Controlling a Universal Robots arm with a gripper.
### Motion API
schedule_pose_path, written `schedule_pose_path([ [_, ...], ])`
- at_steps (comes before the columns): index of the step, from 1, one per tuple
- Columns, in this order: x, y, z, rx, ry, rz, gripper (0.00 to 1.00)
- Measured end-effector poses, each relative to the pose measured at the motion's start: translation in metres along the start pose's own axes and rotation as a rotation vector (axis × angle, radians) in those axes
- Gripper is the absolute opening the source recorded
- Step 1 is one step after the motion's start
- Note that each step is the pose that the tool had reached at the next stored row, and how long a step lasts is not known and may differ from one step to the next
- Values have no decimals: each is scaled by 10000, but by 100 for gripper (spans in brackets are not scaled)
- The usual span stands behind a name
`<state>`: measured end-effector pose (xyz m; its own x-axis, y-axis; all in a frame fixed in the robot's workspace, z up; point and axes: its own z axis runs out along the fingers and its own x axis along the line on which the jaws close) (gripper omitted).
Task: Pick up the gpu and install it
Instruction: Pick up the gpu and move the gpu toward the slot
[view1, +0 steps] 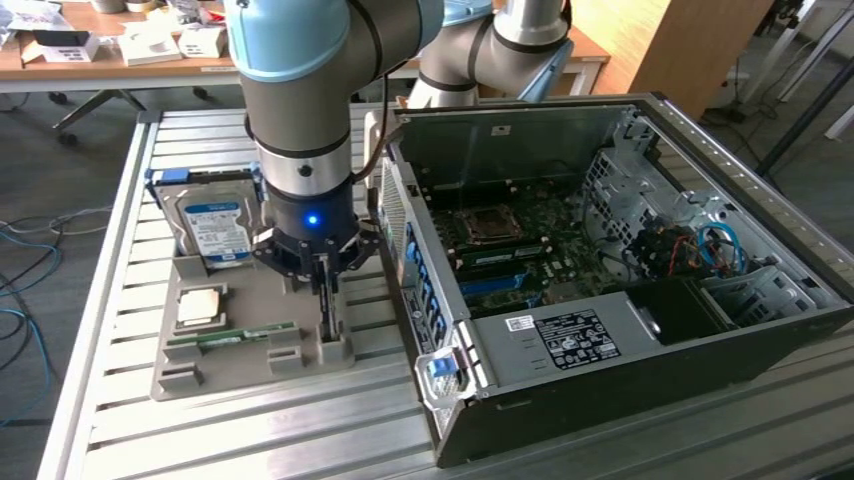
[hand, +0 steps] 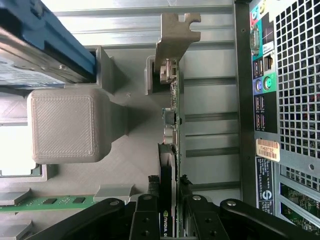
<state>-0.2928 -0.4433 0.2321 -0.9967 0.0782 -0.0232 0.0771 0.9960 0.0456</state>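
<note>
The gpu (view1: 328, 318) stands on its edge in a slot of the grey printed holder (view1: 220, 375), beside the open computer case (view1: 607, 330). My gripper (view1: 324, 282) points straight down over it. In the wrist view the gpu (hand: 172, 115) runs away from the camera as a thin card with a silvery bracket (hand: 176, 35) at its far end. My gripper (hand: 170, 225) straddles the near end, its black fingers (hand: 146, 220) lying against both faces of the card, so it is shut on the gpu. The card still rests in its slot.
On the same holder are a silver hard drive with a blue-white label (view1: 214, 225), a square CPU (view1: 200, 305) and a green RAM stick (view1: 247, 335). The case's rear port panel (hand: 265, 85) sits close beside the card. The motherboard (view1: 514, 250) lies exposed inside the case.
</note>
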Motion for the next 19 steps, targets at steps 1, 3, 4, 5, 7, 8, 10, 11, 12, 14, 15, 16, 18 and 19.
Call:
schedule_pose_path([
  [1,0,0,0,0,0,0,26],
  [3,0,0,0,0,0,0,26],
  [4,0,0,0,0,0,0,26],
  [5,0,0,0,0,0,-12,26],
  [7,1,0,0,-3,9,-212,26],
  [8,0,0,0,-7,15,-349,26],
  [10,0,0,1,-9,18,-402,26],
  [11,0,0,1,-9,18,-405,26],
  [12,0,0,1,-9,18,-409,26],
  [14,0,0,1,-9,19,-410,26],
  [15,0,0,0,-11,17,-410,26],
  [16,-1,1,-9,-13,16,-411,26],
  [18,-1,2,-44,-9,19,-410,26],
  [19,-2,3,-66,-11,18,-410,26],
])
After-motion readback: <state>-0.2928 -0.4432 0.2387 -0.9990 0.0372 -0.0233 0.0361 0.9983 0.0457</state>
